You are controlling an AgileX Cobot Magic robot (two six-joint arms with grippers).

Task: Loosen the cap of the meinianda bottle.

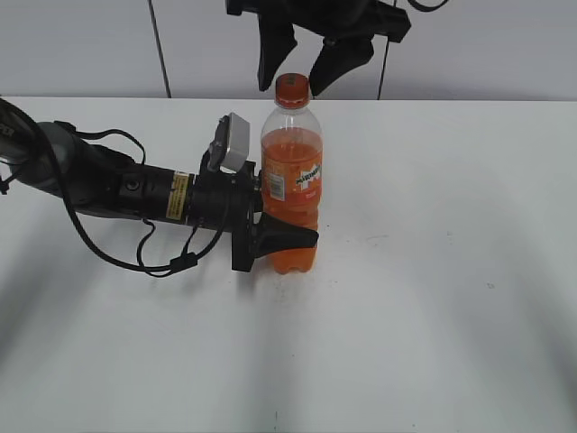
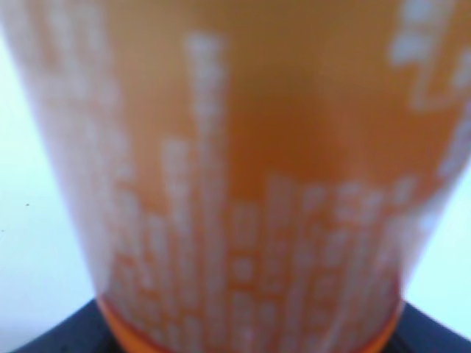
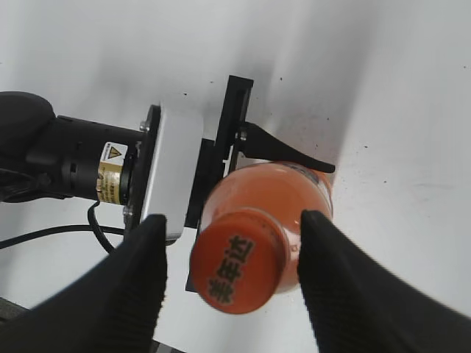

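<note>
We find the meinianda bottle (image 1: 292, 185) upright on the white desk (image 1: 433, 271). The left tool (image 1: 270, 236) is clamped on its lower body. The right tool (image 3: 234, 283) hangs above, spread wide, one finger on each side of the cap (image 3: 237, 269) and neither touching it. The cap sits on the neck.

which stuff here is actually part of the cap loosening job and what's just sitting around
Part of the job:
- meinianda bottle, upright on the table
- cap, on the bottle
- left gripper, clamped around the bottle's lower body
- right gripper, open, fingers either side of the cap

Just there:
- white table
- black cable looping off the left arm
</note>
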